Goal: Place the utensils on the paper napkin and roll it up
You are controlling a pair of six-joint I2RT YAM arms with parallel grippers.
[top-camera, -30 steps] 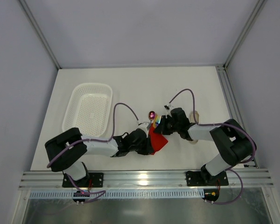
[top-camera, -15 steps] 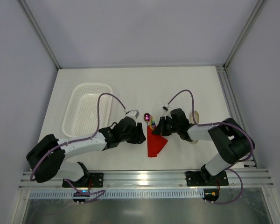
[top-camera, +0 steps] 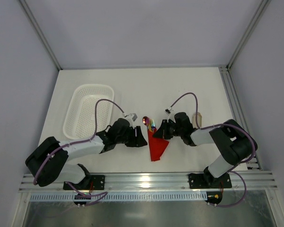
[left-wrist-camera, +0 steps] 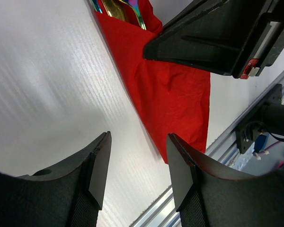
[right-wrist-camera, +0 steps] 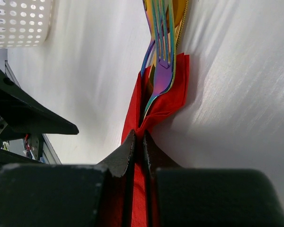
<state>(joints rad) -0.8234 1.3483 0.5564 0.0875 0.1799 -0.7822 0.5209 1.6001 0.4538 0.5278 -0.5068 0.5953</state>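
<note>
The red paper napkin lies folded over the utensils, whose iridescent heads stick out at its far end. In the right wrist view the fork pokes out of the napkin, with another gold-tinted utensil under it. My right gripper is shut, pinching the napkin's fold just below the fork. My left gripper is open with nothing between its fingers. It hangs over bare table just left of the napkin, apart from it. In the top view it faces the right gripper.
A white perforated basket stands at the left rear. A beige tray peeks out behind the right arm. An aluminium rail runs along the near table edge, close to the napkin's near corner.
My left gripper has opened, let go of the napkin and drawn back to the left. The napkin now lies folded in a narrow shape. The right gripper stays pinched on it.
</note>
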